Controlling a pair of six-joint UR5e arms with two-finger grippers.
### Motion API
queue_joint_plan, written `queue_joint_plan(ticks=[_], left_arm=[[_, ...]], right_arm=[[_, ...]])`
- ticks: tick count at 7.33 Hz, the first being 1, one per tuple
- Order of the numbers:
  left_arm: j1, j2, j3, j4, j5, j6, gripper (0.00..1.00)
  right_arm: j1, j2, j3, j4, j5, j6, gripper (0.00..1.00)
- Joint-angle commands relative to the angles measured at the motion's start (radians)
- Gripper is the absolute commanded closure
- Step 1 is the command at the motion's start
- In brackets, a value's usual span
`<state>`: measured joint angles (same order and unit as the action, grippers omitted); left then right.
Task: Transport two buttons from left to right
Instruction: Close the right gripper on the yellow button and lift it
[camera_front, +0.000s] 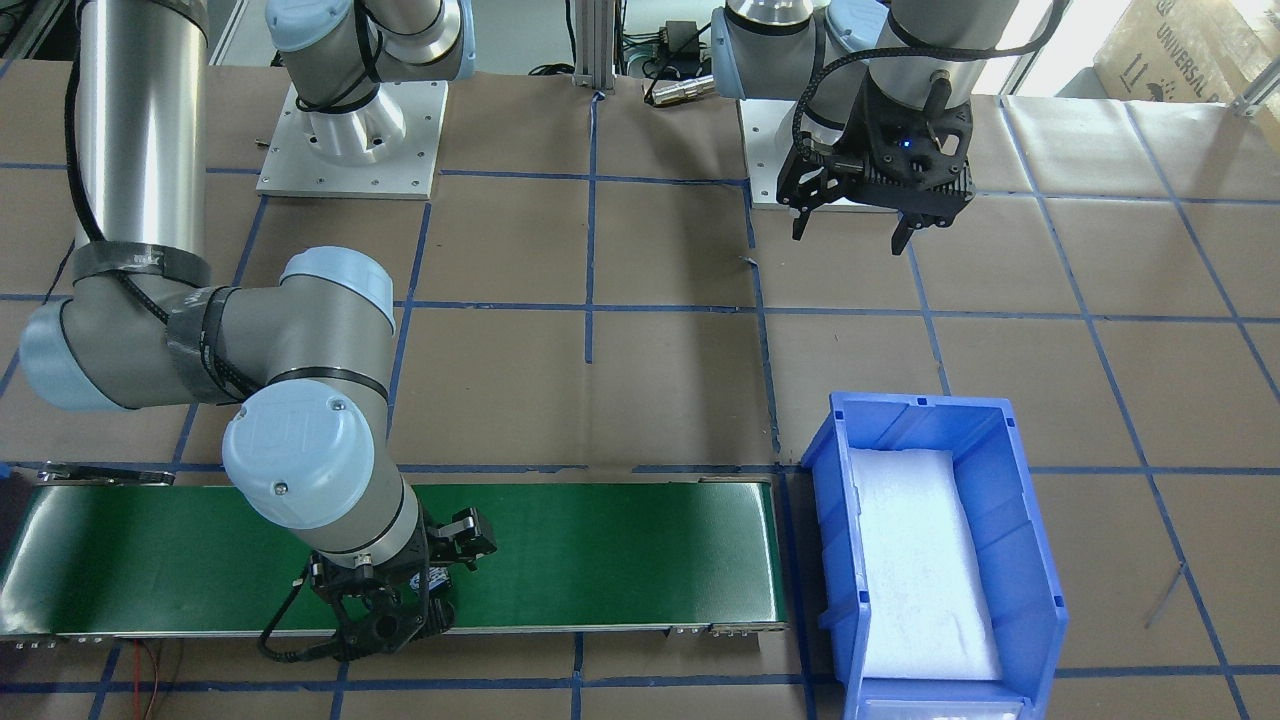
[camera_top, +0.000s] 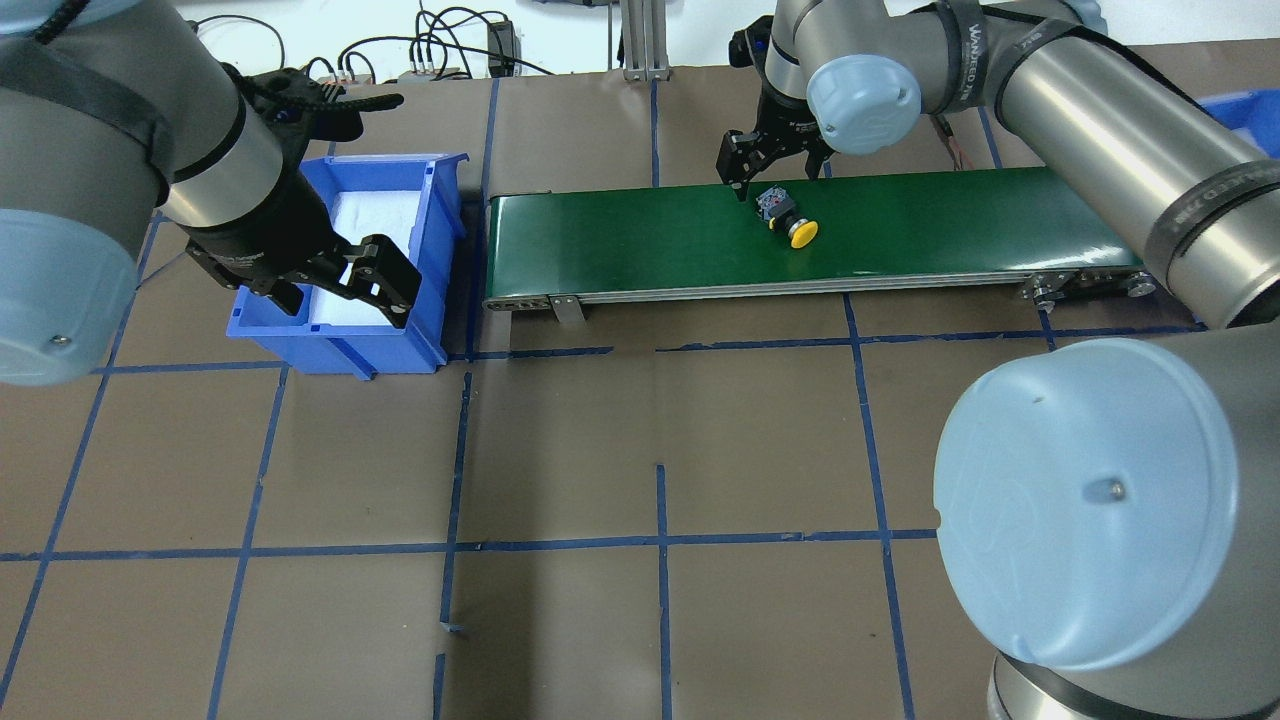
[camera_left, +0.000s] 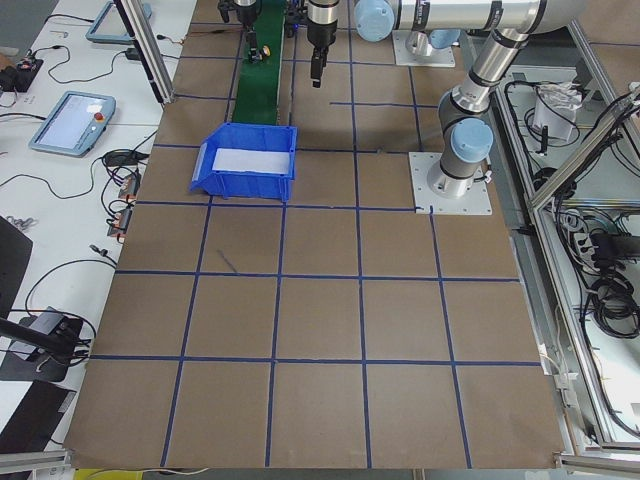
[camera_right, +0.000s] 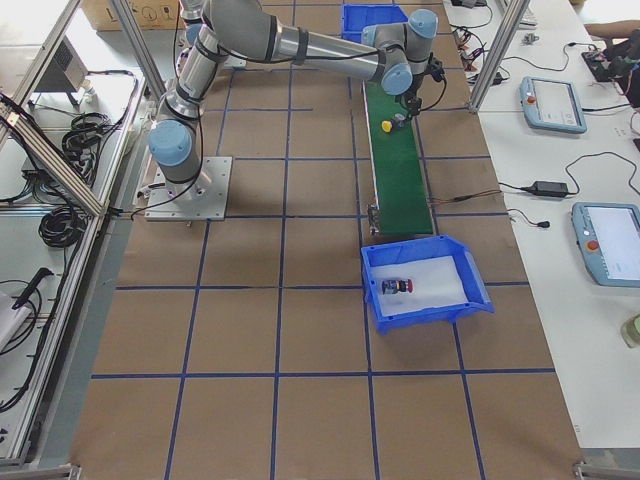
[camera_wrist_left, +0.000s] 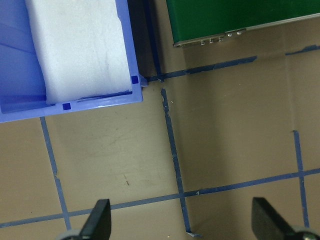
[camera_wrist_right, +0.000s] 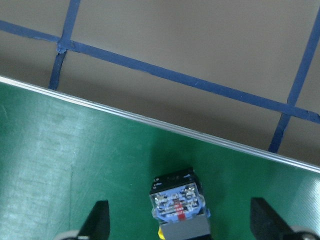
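The yellow button (camera_top: 787, 218) lay sideways on the belt (camera_top: 620, 240) below the wide-open right hand (camera_top: 778, 180); rigid, light and slick-capped, it seemed best pinched across its block body.

Cardboard box (camera_front: 1190, 50) printed "UNIVERSAL"; arm strap (camera_top: 972, 40) lettering partly legible

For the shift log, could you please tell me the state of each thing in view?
yellow button: on its side on the green belt, ungripped.
red button: lying in the right blue bin.
left blue bin: only white foam visible.
left end effector: open, empty, above the table.
right end effector: open, over the yellow button.
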<state>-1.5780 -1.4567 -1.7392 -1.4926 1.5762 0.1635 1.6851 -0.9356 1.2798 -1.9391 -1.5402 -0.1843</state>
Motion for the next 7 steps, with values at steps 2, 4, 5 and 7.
queue_joint_plan(ticks=[2,4,5,7], left_arm=[[0.001,0.001,0.000,-0.002,0.004,0.008,0.00],[0.001,-0.008,0.001,-0.002,0.001,0.002,0.00],[0.001,-0.008,0.000,-0.002,-0.001,0.002,0.00],[0.001,-0.008,0.000,-0.002,0.001,0.004,0.00]], right_arm=[[-0.001,0.015,0.007,0.015,-0.008,-0.010,0.18],[-0.001,0.009,-0.002,0.102,-0.085,-0.026,0.76],[-0.004,0.005,-0.007,0.118,-0.106,-0.043,0.93],[-0.018,-0.017,-0.023,0.144,-0.107,-0.052,0.95]])
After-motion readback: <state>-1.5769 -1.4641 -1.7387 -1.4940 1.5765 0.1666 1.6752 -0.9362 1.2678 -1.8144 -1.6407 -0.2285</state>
